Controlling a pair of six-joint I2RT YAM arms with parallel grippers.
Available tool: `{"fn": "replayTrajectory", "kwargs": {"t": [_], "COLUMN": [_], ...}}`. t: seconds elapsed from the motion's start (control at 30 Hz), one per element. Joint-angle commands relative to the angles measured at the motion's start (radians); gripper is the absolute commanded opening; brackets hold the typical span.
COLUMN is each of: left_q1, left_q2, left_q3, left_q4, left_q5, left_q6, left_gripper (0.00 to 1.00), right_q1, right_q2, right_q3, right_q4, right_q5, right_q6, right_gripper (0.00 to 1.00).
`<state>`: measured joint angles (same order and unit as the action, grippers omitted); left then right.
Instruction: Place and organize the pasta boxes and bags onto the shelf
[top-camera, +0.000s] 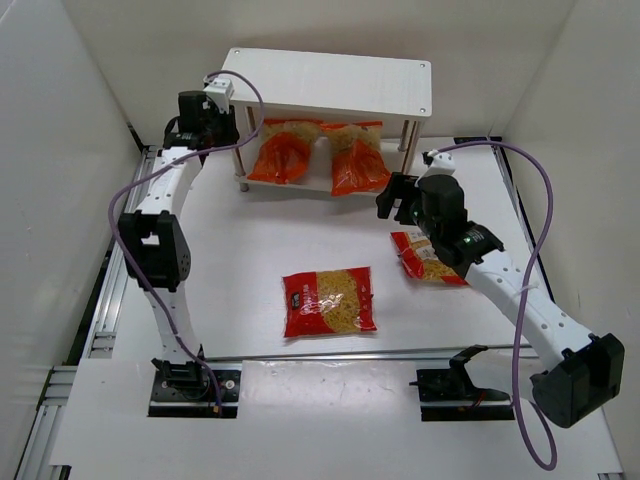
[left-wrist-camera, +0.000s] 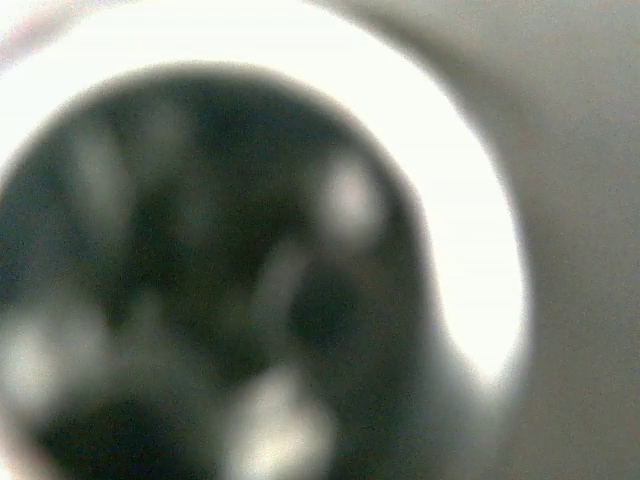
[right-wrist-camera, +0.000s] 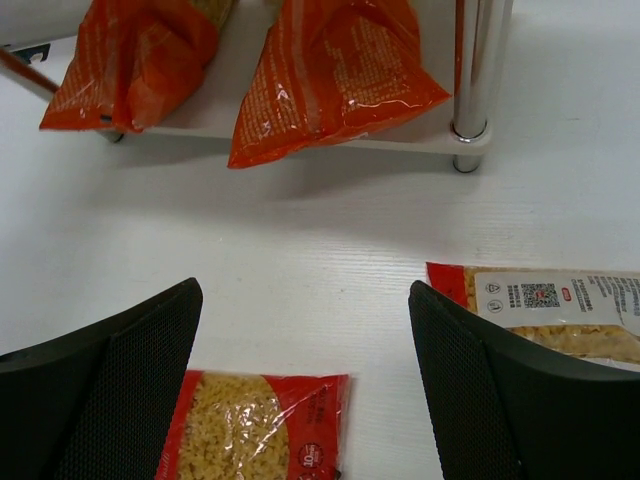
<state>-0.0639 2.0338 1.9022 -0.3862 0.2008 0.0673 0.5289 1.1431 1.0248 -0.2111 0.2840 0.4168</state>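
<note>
Table (top-camera: 250, 250): two red bags (top-camera: 329, 301); shelf (top-camera: 330, 85): two orange (top-camera: 282, 152); right end effector (right-wrist-camera: 302, 300) spread, left end effector (top-camera: 222, 112) unclear.

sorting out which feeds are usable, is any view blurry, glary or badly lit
Left wrist: wholly out of focus, a dark smear ringed by a blown-out white arc. Right wrist: sharp, print visible on the orange plastic pasta bag nearest the glinting silver metal shelf leg. Top external: even soft light, in focus, faint shadow under the white two-tier shelf.
</note>
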Motion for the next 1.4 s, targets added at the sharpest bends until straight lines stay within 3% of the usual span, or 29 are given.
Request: {"fn": "replayTrajectory", "kwargs": {"t": [0.0,0.1,0.23,0.3,0.4,0.5,0.73,1.03,1.07,1.17,1.2,1.27,1.3,1.37], "left_q1": [-0.036,-0.045,-0.056,-0.068,-0.079,-0.079,-0.079,-0.099,-0.128,-0.18,-0.191,-0.212,-0.212,-0.221], "left_q2": [-0.156,-0.236,-0.311,-0.348,-0.398,-0.457,-0.521,-0.673,-0.702,-0.724,-0.734,-0.735,-0.735,-0.735], "left_q3": [-0.124,-0.215,-0.31,-0.357,-0.414,-0.457,-0.48,-0.537,-0.537,-0.537,-0.537,-0.537,-0.537,-0.537], "left_q4": [-0.137,-0.137,-0.137,-0.137,-0.137,-0.149,-0.249,-0.568,-0.598,-0.632,-0.632,-0.643,-0.643,-0.634], "left_q5": [0.107,0.107,0.085,0.039,-0.046,-0.116,-0.192,-0.135,-0.135,-0.135,-0.135,-0.144,-0.144,-0.144], "left_q6": [-0.067,-0.067,-0.067,-0.067,-0.067,-0.067,-0.067,-0.067,-0.067,-0.067,-0.067,-0.067,-0.067,-0.067], "left_gripper": [0.1,0.1,0.19,0.43,0.85,1.0,1.0,1.0,1.0,1.0,1.0,1.0,1.0,1.0], "right_q1": [-0.02,-0.049,-0.122,-0.159,-0.19,-0.24,-0.349,-0.359,-0.359,-0.359,-0.359,-0.359,-0.359,-0.359], "right_q2": [-0.042,-0.052,0.023,0.087,0.125,0.138,0.254,0.4,0.4,0.415,0.426,0.466,0.475,0.475], "right_q3": [0.023,0.023,0.119,0.144,0.115,0.048,-0.002,-0.058,-0.071,-0.106,-0.106,-0.097,-0.082,-0.063], "right_q4": [0.01,-0.033,-0.285,-0.434,-0.45,-0.371,-0.318,-0.307,-0.307,-0.272,-0.272,-0.281,-0.29,-0.309], "right_q5": [-0.005,0.015,0.093,0.145,0.164,0.074,-0.031,-0.103,-0.115,-0.141,-0.141,-0.161,-0.173,-0.174], "right_q6": [0.014,0.014,0.014,0.023,-0.01,-0.073,-0.15,-0.099,-0.09,-0.078,-0.078,-0.078,-0.087,-0.087], "right_gripper": [0.88,0.91,0.93,0.93,0.94,0.95,0.95,0.92,0.9,0.64,0.49,0.3,0.06,0.0]}}
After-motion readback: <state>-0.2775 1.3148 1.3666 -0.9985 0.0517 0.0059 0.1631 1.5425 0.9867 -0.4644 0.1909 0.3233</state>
